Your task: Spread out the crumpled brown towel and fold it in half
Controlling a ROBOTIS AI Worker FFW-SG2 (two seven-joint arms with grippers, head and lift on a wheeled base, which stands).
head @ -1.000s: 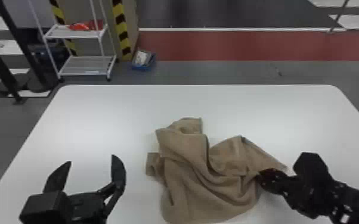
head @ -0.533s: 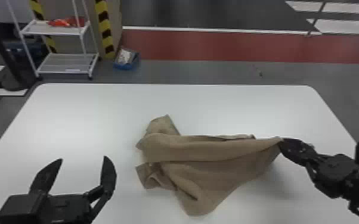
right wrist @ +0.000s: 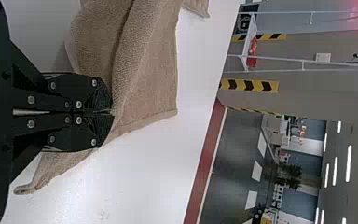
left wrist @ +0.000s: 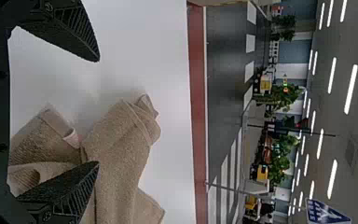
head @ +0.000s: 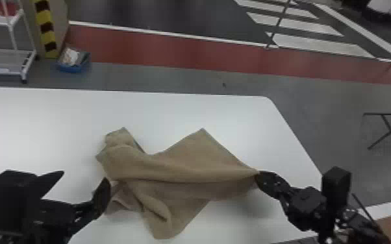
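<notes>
The brown towel [head: 178,165] lies across the middle of the tabletop [head: 42,120], bunched at its left end and flatter towards the right. One corner points to the far side, a rumpled lobe comes down on the near side, and a long ridge runs out to my right tool [head: 258,175]. That tool is clenched on the right-hand corner, and the shadow beneath suggests the cloth is raised a little there. My left tool [head: 85,176] is spread wide with nothing between its fingers, at the near left beside the bunched end. Beyond the far edge, a blue box [head: 73,60] sits on the floor.

I judge I'm on the spreading step; the fold has to wait. Next I'd want a true corner from that left bunch in the left tool, then both arms drawing apart to open the cloth. The risk is pinching doubled layers there, which would carry the crumple along.
</notes>
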